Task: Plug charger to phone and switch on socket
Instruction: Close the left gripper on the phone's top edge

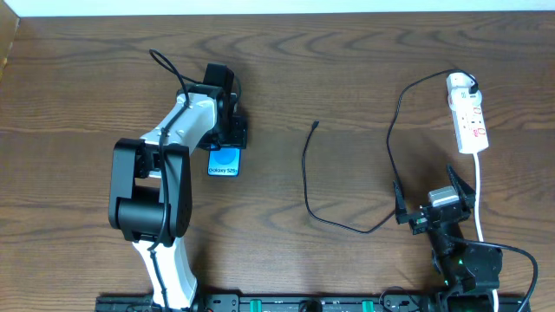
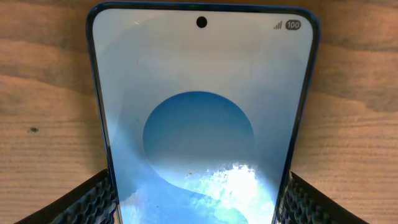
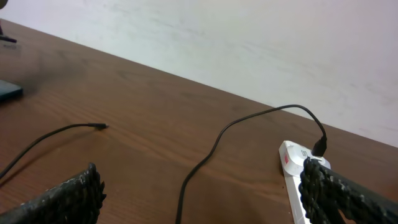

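The phone (image 1: pixel 224 163) lies flat on the table and its cyan-blue screen (image 2: pixel 199 124) fills the left wrist view. My left gripper (image 1: pixel 227 130) covers its far end, with the fingers (image 2: pixel 93 199) pressed against both long edges, shut on it. The black charger cable (image 1: pixel 305 178) loops across the table. Its free connector tip (image 1: pixel 316 125) lies bare and its plug (image 1: pixel 469 87) sits in the white socket strip (image 1: pixel 468 120). My right gripper (image 1: pixel 438 206) hovers open near the table's front, empty, with the cable (image 3: pixel 205 155) and the socket (image 3: pixel 293 163) ahead of it.
The socket's white cord (image 1: pixel 479 195) runs down past the right arm. The left arm's black and white body (image 1: pixel 152 186) stretches across the left half of the table. A pale wall (image 3: pixel 249 43) stands behind the table's far edge.
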`<move>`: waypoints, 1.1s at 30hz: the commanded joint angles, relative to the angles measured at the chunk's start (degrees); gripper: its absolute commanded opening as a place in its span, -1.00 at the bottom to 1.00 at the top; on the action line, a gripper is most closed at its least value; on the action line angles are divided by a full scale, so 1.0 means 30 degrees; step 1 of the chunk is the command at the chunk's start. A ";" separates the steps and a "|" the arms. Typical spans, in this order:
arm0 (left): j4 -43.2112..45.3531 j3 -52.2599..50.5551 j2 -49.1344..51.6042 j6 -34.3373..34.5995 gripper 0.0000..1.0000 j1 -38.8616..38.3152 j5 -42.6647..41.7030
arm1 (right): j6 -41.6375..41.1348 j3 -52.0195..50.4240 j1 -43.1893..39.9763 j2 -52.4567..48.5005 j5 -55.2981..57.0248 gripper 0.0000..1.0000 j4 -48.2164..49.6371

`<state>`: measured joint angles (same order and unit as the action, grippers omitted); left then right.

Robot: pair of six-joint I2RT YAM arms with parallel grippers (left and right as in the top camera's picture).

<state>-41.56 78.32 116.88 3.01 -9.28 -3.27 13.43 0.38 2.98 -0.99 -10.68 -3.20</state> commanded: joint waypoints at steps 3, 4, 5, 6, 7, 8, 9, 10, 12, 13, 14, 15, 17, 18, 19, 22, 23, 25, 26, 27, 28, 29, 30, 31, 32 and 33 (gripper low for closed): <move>-0.0408 -0.0182 -0.0270 0.0153 0.38 -0.0036 -0.0109 | -0.0255 -0.0022 0.0146 0.0095 -0.0066 0.98 -0.0080; -0.0415 -0.0182 -0.0423 0.0255 0.37 -0.0029 -0.0102 | -0.0255 -0.0022 0.0146 0.0095 -0.0066 0.99 -0.0080; -0.0423 -0.0182 -0.0568 0.0350 0.38 -0.0015 -0.0109 | -0.0255 -0.0022 0.0146 0.0095 -0.0066 0.98 -0.0080; -0.0437 -0.0182 -0.0714 0.0510 0.37 -0.0007 -0.0102 | -0.0255 -0.0022 0.0146 0.0095 -0.0066 0.99 -0.0080; -0.0466 -0.0182 -0.0860 0.0678 0.38 -0.0007 -0.0109 | -0.0255 -0.0022 0.0146 0.0095 -0.0066 0.98 -0.0080; -0.0481 -0.0182 -0.0991 0.0692 0.38 -0.0007 -0.0109 | -0.0255 -0.0022 0.0146 0.0095 -0.0066 0.99 -0.0080; -0.0517 -0.0182 -0.1151 0.0692 0.37 -0.0007 -0.0109 | -0.0255 -0.0022 0.0146 0.0095 -0.0066 0.98 -0.0080; -0.0539 -0.0182 -0.1268 0.0692 0.38 -0.0007 -0.0109 | -0.0255 -0.0022 0.0146 0.0095 -0.0066 0.98 -0.0080; -0.0532 -0.0182 -0.1472 0.0692 0.38 -0.0007 -0.0109 | -0.0255 -0.0022 0.0146 0.0095 -0.0066 0.98 -0.0080; -0.0474 -0.0182 -0.1515 0.0692 0.38 -0.0007 -0.0102 | -0.0255 -0.0022 0.0146 0.0095 -0.0066 0.99 -0.0080; -0.0466 -0.0182 -0.1537 0.0692 0.38 -0.0007 -0.0109 | -0.0255 -0.0022 0.0146 0.0095 -0.0066 0.99 -0.0080; -0.0466 -0.0182 -0.1537 0.0692 0.38 -0.0007 -0.0109 | -0.0255 -0.0022 0.0146 0.0095 -0.0066 0.98 -0.0080; -0.0561 -0.0182 -0.1537 0.0692 0.37 -0.0007 -0.0109 | -0.0255 -0.0022 0.0146 0.0095 -0.0058 0.98 -0.0080; -0.0634 -0.0182 -0.1530 0.0699 0.37 -0.0007 -0.0117 | -0.0255 -0.0022 0.0146 0.0095 -0.0066 0.98 -0.0080; -0.0729 -0.0182 -0.1537 0.0699 0.38 -0.0007 -0.0124 | -0.0255 -0.0022 0.0146 0.0095 -0.0066 0.98 -0.0080; -0.1144 -0.0153 -0.1537 0.0765 0.38 -0.0007 -0.0182 | -0.0255 -0.0022 0.0146 0.0095 -0.0066 0.98 -0.0080; -0.1231 -0.0146 -0.1537 0.0860 0.37 -0.0007 -0.0182 | -0.0255 -0.0022 0.0146 0.0095 -0.0066 0.98 -0.0080; -0.1348 -0.0146 -0.1537 0.1224 0.37 -0.0007 -0.0189 | -0.0255 -0.0022 0.0146 0.0095 -0.0066 0.98 -0.0080; -0.1406 -0.0146 -0.1537 0.1406 0.38 -0.0007 -0.0189 | -0.0255 -0.0022 0.0146 0.0095 -0.0066 0.98 -0.0080; -0.1443 -0.0146 -0.1537 0.1574 0.38 -0.0007 -0.0182 | -0.0255 -0.0022 0.0146 0.0095 -0.0066 0.98 -0.0080; -0.1486 -0.0146 -0.1537 0.1814 0.37 -0.0007 -0.0182 | -0.0255 -0.0022 0.0146 0.0095 -0.0066 0.98 -0.0080; -0.1486 -0.0146 -0.1537 0.2047 0.37 -0.0007 -0.0189 | -0.0255 -0.0022 0.0146 0.0095 -0.0066 0.99 -0.0080; -0.1486 -0.0146 -0.1537 0.2288 0.37 -0.0007 -0.0182 | -0.0255 -0.0022 0.0146 0.0095 -0.0066 0.98 -0.0080; -0.1494 -0.0146 -0.1537 0.2535 0.37 -0.0007 -0.0189 | -0.0255 -0.0022 0.0146 0.0095 -0.0066 0.99 -0.0080; -0.1501 -0.0146 -0.1537 0.2820 0.38 -0.0007 -0.0197 | -0.0255 -0.0022 0.0146 0.0095 -0.0066 0.98 -0.0080; -0.1552 -0.0131 -0.1537 0.3024 0.37 -0.0007 -0.0255 | -0.0255 -0.0022 0.0146 0.0095 -0.0066 0.98 -0.0080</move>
<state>-45.87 78.17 114.02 8.51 -9.28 -3.77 13.43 0.38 2.98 -0.99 -10.68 -3.20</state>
